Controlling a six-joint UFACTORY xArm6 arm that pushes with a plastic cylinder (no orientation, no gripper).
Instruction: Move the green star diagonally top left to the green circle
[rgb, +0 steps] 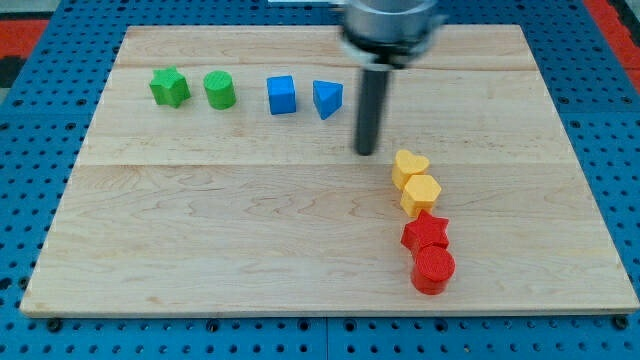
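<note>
The green star (169, 87) sits near the board's top left, just left of the green circle (220, 90), with a small gap between them. My tip (367, 152) is on the board near the middle, far to the right of both green blocks. It stands right of and below the blue triangle (327, 98) and up-left of the yellow heart (410, 165), touching no block.
A blue cube (282, 95) sits left of the blue triangle. Below the yellow heart lie a yellow hexagon (421, 194), a red star (426, 233) and a red cylinder (433, 269) in a chain. The wooden board (200, 240) lies on a blue pegboard.
</note>
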